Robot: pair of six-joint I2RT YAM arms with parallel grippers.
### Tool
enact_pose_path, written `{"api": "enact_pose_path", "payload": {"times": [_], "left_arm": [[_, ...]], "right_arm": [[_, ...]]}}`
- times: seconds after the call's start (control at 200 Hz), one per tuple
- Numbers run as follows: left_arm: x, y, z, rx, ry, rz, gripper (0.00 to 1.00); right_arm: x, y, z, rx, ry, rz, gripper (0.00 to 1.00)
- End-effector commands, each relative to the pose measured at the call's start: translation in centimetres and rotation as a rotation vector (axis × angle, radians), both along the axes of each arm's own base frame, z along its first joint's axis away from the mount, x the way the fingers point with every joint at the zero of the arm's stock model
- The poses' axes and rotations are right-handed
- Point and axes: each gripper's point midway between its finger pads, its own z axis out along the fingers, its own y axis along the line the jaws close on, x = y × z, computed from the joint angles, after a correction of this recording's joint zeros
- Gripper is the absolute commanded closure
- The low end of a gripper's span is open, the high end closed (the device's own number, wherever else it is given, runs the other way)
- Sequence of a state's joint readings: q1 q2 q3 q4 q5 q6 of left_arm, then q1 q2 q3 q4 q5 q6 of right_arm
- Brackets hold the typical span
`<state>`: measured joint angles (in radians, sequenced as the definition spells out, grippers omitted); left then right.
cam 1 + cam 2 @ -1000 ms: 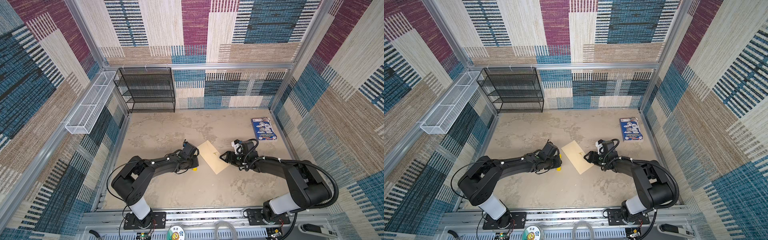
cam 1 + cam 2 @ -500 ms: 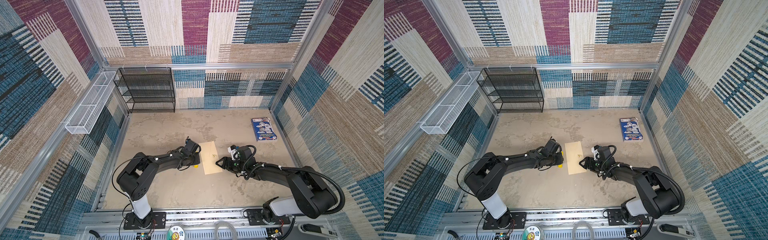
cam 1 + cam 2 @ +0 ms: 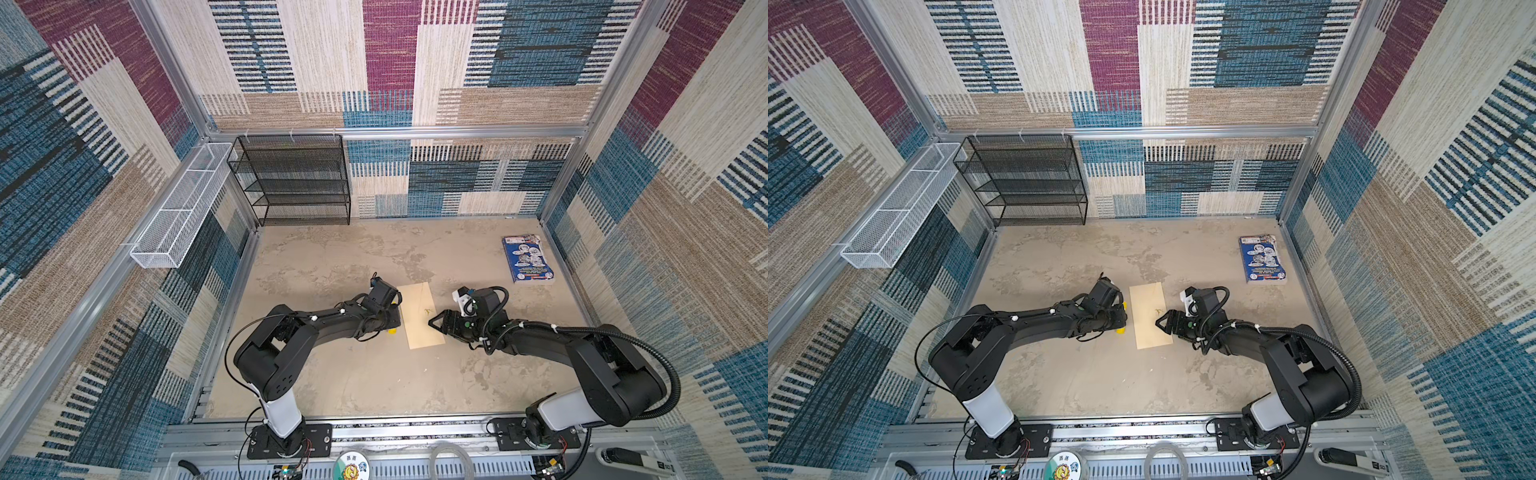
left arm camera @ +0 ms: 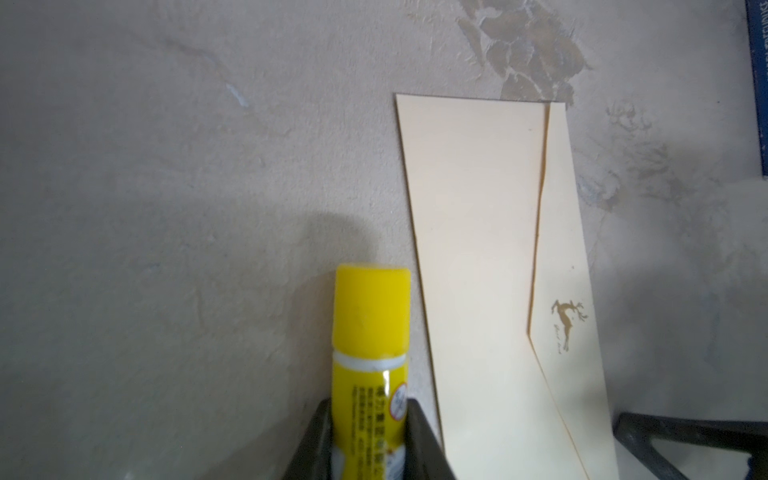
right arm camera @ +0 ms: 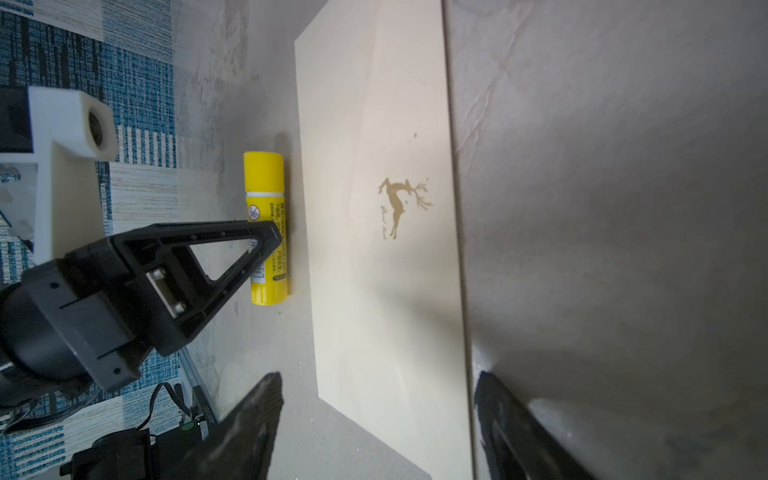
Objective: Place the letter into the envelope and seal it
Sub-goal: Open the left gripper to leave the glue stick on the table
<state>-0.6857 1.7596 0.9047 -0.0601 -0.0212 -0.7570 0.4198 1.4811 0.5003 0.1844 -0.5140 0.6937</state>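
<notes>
Top views: envelope (image 3: 419, 316) lies flat mid-table (image 3: 332, 374) between both arms, long axis near-to-far, slightly skewed. No letter seen anywhere.

Left wrist: left gripper (image 4: 370, 419) is clamped on a capped yellow glue stick (image 4: 370, 324), parallel to and just beside the envelope. Its flap (image 4: 565, 249) is folded down, tip toward the stick. Risks, as I judge: sealing it empty; the stick nudging the light paper.

Right wrist: right gripper (image 5: 382, 419) is wide open, empty, at the envelope's edge; closing may crease it.

Envelope (image 4: 478, 257) — smooth, matt paper
</notes>
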Motion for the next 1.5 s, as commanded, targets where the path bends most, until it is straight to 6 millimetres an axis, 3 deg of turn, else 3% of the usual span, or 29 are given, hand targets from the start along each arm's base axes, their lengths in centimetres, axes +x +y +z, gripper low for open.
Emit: {"api": "enact_pose_path", "payload": {"times": [0.0, 0.295, 0.526, 0.811, 1.092, 1.337, 1.437, 1.492], "left_arm": [[-3.0, 3.2, -2.9, 0.131, 0.140, 0.047, 0.71], [-2.9, 2.9, -2.6, 0.102, 0.137, 0.063, 0.60], [-3.0, 3.1, -2.3, 0.084, 0.128, 0.083, 0.58], [-2.6, 2.4, -0.2, 0.001, 0.079, 0.101, 0.49], [-1.9, 1.4, 4.9, -0.108, -0.018, 0.085, 0.39], [-1.0, 0.5, 10.5, -0.181, -0.130, 0.038, 0.37], [-0.7, 1.6, 13.2, -0.130, -0.222, 0.006, 0.37], [-0.7, 2.8, 15.0, -0.070, -0.290, -0.013, 0.34]], "right_arm": [[-0.9, 0.3, -0.3, 0.031, 0.036, 0.005, 0.24], [-2.0, 0.1, -0.1, 0.046, 0.035, 0.003, 0.24], [-2.2, 0.4, 0.5, 0.071, 0.031, 0.014, 0.24], [-2.5, 0.6, 0.8, 0.082, 0.031, 0.021, 0.24], [-1.2, -0.2, 2.3, 0.006, -0.033, -0.003, 0.19], [2.0, -2.1, 7.7, -0.128, -0.221, -0.039, 0.15], [3.2, -4.2, 10.7, -0.189, -0.346, -0.105, 0.13], [4.1, -6.4, 12.5, -0.264, -0.450, -0.201, 0.12]]}}
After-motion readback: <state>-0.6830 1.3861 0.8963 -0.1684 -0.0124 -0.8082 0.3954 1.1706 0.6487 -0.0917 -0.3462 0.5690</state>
